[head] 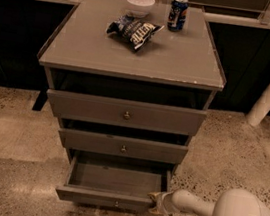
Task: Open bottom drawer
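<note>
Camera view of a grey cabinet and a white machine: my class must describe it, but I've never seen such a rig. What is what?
The white shape at lower right is a mobile robot's single arm, ending in its gripper, which sits at the front right corner, as seen here, of the pulled-out grey bottom drawer. Whether it grips anything cannot be told. The one camera looks down from above. On the grey cabinet top sit a white bowl, a blue drinks can and a dark snack bag.
</note>
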Controlling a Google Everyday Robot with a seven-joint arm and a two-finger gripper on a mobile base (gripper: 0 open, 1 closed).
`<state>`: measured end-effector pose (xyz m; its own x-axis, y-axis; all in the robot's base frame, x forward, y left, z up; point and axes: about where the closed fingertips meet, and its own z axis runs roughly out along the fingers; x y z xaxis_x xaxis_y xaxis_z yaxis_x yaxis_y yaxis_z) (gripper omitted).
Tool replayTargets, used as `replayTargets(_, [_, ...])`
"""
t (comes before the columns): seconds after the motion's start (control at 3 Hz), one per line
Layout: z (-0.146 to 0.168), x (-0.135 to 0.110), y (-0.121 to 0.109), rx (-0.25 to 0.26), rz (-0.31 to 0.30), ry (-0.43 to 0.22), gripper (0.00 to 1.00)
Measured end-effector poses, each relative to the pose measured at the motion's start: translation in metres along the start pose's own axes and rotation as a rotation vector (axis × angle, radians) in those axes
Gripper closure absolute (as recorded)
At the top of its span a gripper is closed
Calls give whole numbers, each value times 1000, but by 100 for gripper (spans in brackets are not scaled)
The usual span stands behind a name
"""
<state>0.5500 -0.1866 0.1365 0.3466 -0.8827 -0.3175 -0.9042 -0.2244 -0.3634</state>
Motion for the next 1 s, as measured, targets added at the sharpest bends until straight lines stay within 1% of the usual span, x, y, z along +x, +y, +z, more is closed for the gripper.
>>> replayTargets(0.33, [-3, -4, 11, -5, 10, -1, 100])
replayTargets(0.67, [-3, -4, 11, -5, 10, -1, 100])
replayTargets(1.0, [-2, -8, 23, -2, -11, -14, 100])
